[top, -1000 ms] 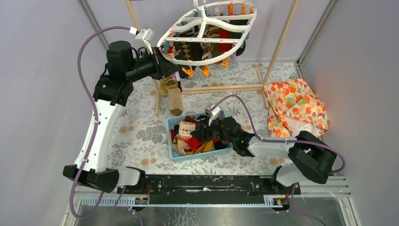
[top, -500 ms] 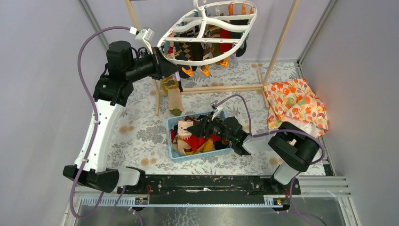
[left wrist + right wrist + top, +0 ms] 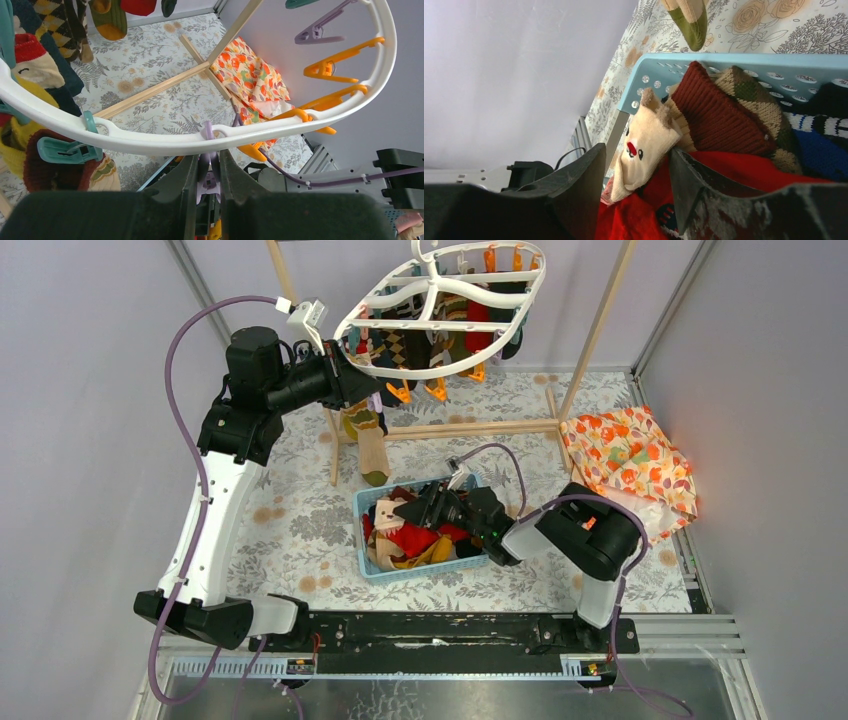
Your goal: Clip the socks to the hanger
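Up at the hanger (image 3: 150, 142), the left claw (image 3: 207, 175) pinches a purple clip (image 3: 206, 131), ready for a sock; the right claw (image 3: 636, 152) sits open over a cream sock (image 3: 644, 135) to grab it.

Both arms pair white link shells with black joint housings. The left arm (image 3: 215, 510) has a long white shell running between chunky black blocks, and a purple cable (image 3: 183, 350) loops off it to a small white camera box (image 3: 308, 313). The right arm (image 3: 590, 540) trails a second purple cable (image 3: 497, 452), and a small orange spot shows on its black housing. The left claw (image 3: 208, 157) has smooth matte-black fingers; the right claw (image 3: 635, 150) has black fingers too, their edges scuffed grey
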Available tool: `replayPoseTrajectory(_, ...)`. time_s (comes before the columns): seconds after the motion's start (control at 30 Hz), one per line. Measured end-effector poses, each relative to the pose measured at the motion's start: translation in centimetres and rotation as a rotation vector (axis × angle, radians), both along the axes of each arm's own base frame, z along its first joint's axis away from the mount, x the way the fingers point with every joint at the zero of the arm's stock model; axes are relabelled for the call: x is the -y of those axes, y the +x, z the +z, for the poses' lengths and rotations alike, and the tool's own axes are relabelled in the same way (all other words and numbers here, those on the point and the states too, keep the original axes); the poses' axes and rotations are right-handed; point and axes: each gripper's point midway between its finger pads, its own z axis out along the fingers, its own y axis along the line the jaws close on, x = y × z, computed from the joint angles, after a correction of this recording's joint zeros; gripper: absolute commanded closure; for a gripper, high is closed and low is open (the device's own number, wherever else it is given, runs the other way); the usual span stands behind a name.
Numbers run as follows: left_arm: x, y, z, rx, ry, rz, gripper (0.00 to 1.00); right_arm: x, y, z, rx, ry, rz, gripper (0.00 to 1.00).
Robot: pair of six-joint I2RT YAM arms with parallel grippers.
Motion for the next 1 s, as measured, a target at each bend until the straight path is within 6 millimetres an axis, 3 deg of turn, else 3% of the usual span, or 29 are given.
replayPoseTrajectory(0.17, 0.1, -0.1, 0.0, 0.000, -0.001, -0.006, 1.00, -0.3, 0.3, -0.2, -0.077, 0.063, -0.012, 0.52)
replayPoseTrajectory(0.4, 0.1, -0.2, 0.1, 0.000, -0.003, -0.010, 1.00, -0.3, 0.9, -0.1, -0.130, 0.090, -0.047, 0.51)
replayPoseTrajectory(0.7, 0.1, -0.2, 0.1, 0.002, -0.004, -0.012, 1.00, -1.3, 2.1, 1.8, -0.082, 0.063, -0.049, 0.53)
replayPoseTrajectory(0.9, 0.1, -0.3, 0.2, 0.003, -0.004, -0.013, 1.00, -1.4, 1.9, 0.8, -0.095, 0.031, -0.041, 0.47)
replayPoseTrajectory(1.0, 0.1, -0.3, 0.2, 0.003, -0.004, -0.013, 1.00, -1.8, 1.7, 0.2, -0.093, 0.003, -0.026, 0.50)
